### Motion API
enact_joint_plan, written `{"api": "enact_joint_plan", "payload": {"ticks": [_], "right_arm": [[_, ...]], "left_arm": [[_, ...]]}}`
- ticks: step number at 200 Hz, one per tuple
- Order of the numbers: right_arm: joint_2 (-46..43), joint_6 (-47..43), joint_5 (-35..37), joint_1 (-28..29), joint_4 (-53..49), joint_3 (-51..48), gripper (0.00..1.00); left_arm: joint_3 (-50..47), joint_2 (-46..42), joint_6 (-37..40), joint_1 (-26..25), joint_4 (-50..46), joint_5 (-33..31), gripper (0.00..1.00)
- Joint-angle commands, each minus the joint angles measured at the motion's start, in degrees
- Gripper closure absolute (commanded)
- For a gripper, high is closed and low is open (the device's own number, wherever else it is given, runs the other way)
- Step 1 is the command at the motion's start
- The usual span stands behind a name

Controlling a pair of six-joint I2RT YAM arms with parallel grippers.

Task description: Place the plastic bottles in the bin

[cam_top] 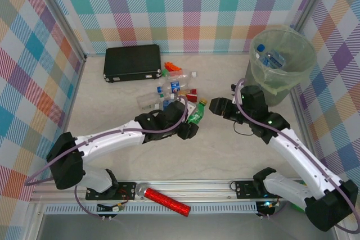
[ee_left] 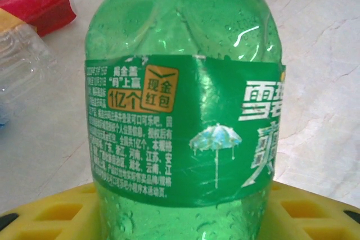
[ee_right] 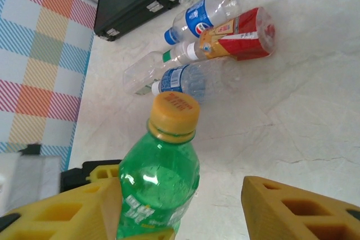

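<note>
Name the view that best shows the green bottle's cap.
Right wrist: the orange cap of the green bottle sits whole, close. Left wrist shows the label and body; top external shows the cap as a tiny dot.

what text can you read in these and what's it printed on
"雪" plus a cut-off white character: label of the green bottle
"1亿个", "现金红包": orange panel on that label
Fine print beside it: too small to read
Labels of the clear bottles and the red-labelled bottle: blurred
</note>
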Motion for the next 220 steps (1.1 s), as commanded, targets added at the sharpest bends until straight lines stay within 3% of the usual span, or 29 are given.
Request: {"api": "enact_joint_plan", "payload": {"ticks": [1,113,134,181,220], "right_arm": [[1.9,1.8,-5.1,0.1,4.3,2.8,0.43],[6.8,5.2,-12.7,-1.9,8.6,4.8,0.49],[7.2,5.8,-13.3,-2.1,8.9,4.4,0.55],[7.0,5.9,-14.0,-2.1,9.5,3.8,0.58],[7.6,5.8,-15.3,-2.1,9.6,3.9,0.57]], "left_arm": [[-0.7,-3.1,-0.3,-1.5,1.4,-2.2,0.45],[-1.0,-6.2,-0.4,-4.4,1.2,-3.5,0.45],[-0.9,-6.5,-0.4,-4.6,1.2,-3.6,0.45],[-0.3,-6.1,-0.5,-4.8,1.1,-3.4,0.45],[0.1,-6.3,-0.5,-4.9,1.1,-3.3,0.45]]}}
